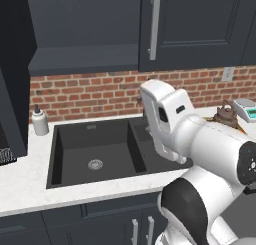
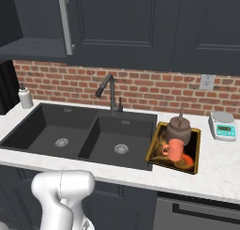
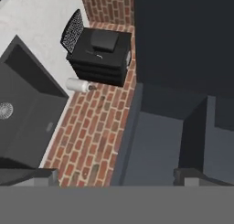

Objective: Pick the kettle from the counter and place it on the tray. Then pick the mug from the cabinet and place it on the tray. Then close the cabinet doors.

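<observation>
The brownish-grey kettle (image 2: 179, 127) and the orange mug (image 2: 174, 151) both stand on the golden-brown tray (image 2: 197, 151), on the white counter (image 2: 220, 165) right of the sink. The kettle (image 1: 226, 115) also peeks out behind my arm. The cabinet (image 1: 85, 31) above the sink shows its dark open interior; its left door (image 1: 15, 69) is swung out towards me, while the right door (image 1: 195, 29) with the silver bar handle is closed. My gripper (image 3: 114, 177) is open and empty, pointing at the open cabinet interior (image 3: 155, 145), well apart from it.
A black double sink (image 2: 70, 130) with a dark faucet (image 2: 110, 93) lies below. At its left stand a white soap bottle (image 1: 39, 121) and a black appliance (image 3: 100, 56). A white scale (image 2: 222, 126) sits right of the tray. Brick wall behind.
</observation>
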Available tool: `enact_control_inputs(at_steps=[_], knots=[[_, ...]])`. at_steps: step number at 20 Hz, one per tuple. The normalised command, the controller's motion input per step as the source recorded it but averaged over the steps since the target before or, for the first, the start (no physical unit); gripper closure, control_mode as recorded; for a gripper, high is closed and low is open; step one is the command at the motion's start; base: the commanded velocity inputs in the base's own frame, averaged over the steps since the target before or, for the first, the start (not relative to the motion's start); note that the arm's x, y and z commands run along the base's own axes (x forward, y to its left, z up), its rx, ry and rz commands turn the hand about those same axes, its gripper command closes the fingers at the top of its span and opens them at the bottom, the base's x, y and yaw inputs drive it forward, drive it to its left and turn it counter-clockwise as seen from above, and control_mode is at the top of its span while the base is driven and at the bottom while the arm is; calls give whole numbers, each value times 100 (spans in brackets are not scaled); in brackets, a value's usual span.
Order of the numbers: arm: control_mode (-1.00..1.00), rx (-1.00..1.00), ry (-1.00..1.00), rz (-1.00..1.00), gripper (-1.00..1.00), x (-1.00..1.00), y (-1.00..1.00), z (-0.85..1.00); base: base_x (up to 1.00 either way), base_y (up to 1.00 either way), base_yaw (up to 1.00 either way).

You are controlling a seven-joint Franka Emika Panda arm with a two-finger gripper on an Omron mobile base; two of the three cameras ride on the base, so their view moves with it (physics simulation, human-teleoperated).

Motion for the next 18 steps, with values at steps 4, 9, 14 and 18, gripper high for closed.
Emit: enact_control_inputs(at_steps=[4,9,14,18], knots=[[-100,0,6,0,-100,-15,64,0,0,0,0],[-100,2,19,1,-100,-20,36,2,0,0,0],[-100,3,20,7,-100,-35,33,1,0,0,0],[-100,0,17,5,-100,-28,49,0,0,0,0]])
